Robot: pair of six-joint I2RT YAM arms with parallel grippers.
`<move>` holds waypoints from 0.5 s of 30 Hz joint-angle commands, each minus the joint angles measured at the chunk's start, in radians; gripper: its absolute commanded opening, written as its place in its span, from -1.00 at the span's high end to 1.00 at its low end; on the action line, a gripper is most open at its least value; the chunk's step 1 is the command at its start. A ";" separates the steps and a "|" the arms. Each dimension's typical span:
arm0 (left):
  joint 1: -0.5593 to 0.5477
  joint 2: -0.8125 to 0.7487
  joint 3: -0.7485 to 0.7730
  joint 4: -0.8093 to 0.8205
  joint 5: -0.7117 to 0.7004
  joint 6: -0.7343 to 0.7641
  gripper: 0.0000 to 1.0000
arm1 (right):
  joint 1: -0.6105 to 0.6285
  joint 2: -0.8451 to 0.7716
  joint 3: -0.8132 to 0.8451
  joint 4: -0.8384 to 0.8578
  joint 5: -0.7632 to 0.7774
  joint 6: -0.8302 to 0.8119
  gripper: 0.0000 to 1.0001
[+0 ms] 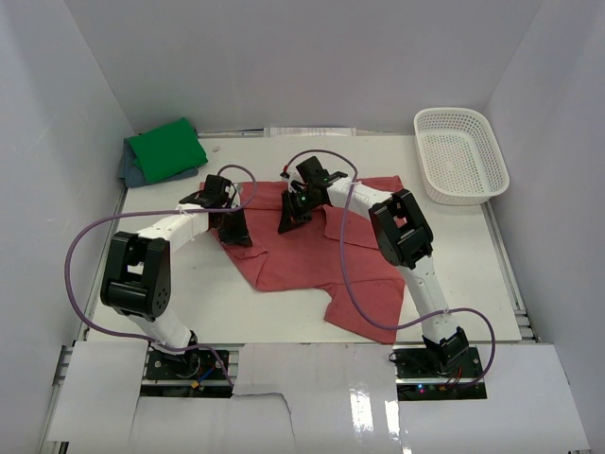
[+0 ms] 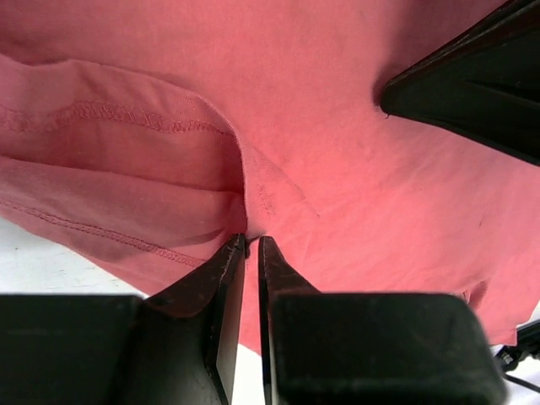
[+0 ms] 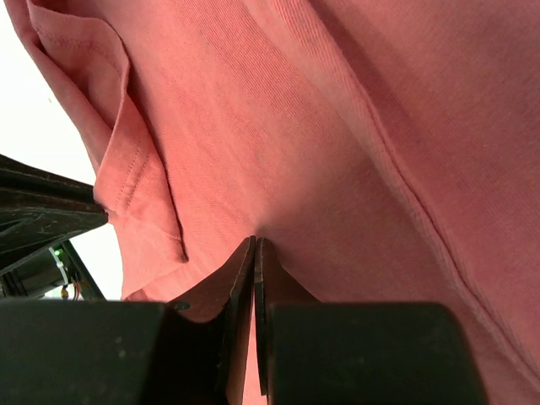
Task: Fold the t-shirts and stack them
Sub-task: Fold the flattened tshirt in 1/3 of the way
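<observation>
A white table (image 1: 454, 274) sits inside plain white walls, and the brick-red t-shirt (image 1: 302, 251) lies spread and rumpled across its middle, one sleeve trailing toward the near edge. At the far left corner the green t-shirt (image 1: 168, 149) rests folded on top of the blue-grey t-shirt (image 1: 132, 170) (only a sliver of the lower one shows). A white lattice basket (image 1: 463, 197) stands at the far right. The left gripper (image 1: 236, 230) is down on the red shirt's left edge. Its wrist view shows the jaws almost together, pinching a raised fold of red cloth beside a hemmed sleeve. The right gripper (image 1: 291, 218) is just to its right, near the shirt's far edge, jaws pressed fully together with red fabric nipped at their tips.
</observation>
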 commanded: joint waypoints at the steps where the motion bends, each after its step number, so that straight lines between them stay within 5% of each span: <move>1: -0.004 0.004 -0.015 0.033 0.037 -0.006 0.58 | 0.004 -0.014 0.000 0.013 -0.020 -0.006 0.85; 4: -0.004 0.007 -0.018 0.037 0.048 -0.009 0.98 | 0.004 -0.016 -0.002 0.012 -0.019 -0.009 0.85; 15: -0.004 -0.078 -0.007 -0.030 0.039 -0.003 1.00 | 0.004 -0.005 -0.005 0.009 -0.017 -0.009 0.85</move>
